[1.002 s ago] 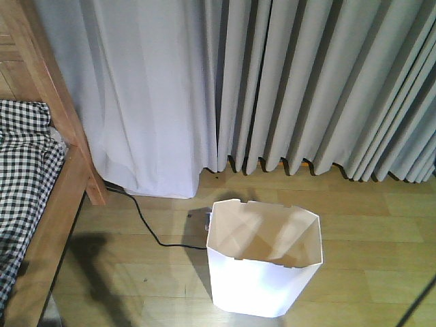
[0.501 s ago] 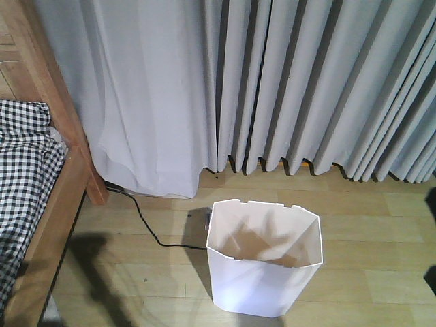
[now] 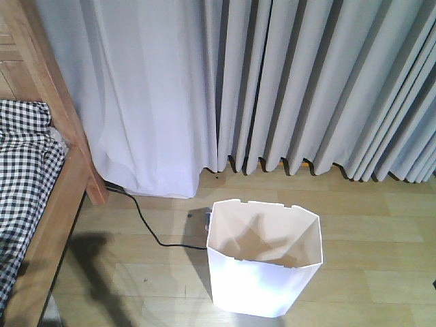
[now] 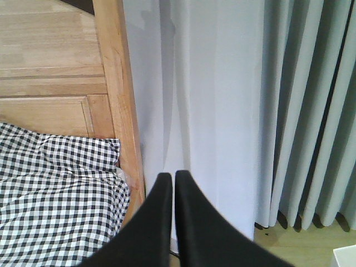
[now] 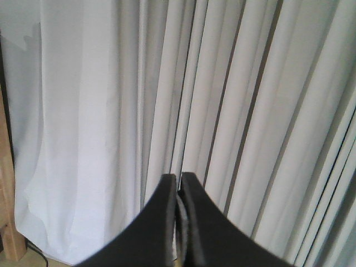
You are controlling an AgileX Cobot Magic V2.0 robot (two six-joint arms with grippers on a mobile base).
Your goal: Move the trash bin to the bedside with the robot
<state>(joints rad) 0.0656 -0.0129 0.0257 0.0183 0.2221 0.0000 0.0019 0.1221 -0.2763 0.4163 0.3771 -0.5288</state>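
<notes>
The white trash bin [image 3: 264,272] stands upright on the wood floor in the front view, its faceted rim open and its cream inside bare. A corner of the trash bin [image 4: 347,257] shows low at the right of the left wrist view. The bed, with wooden frame [image 3: 68,184] and checkered bedding [image 3: 24,170], lies to its left, a stretch of floor apart. My left gripper [image 4: 169,176] is shut, held in the air before the bed post [image 4: 118,100] and the bedding [image 4: 55,194]. My right gripper [image 5: 178,177] is shut too, facing the curtain. Neither holds anything.
Grey pleated curtains [image 3: 286,88] hang to the floor behind the bin. A black cable [image 3: 146,225] runs from the bed post across the floor to a small dark box [image 3: 199,218] behind the bin's left side. The bed post's edge [image 5: 5,194] shows in the right wrist view.
A thin black shape at the front view's lower right edge has slid out of view. The shadow inside the bin has shifted. The bin has not moved.
</notes>
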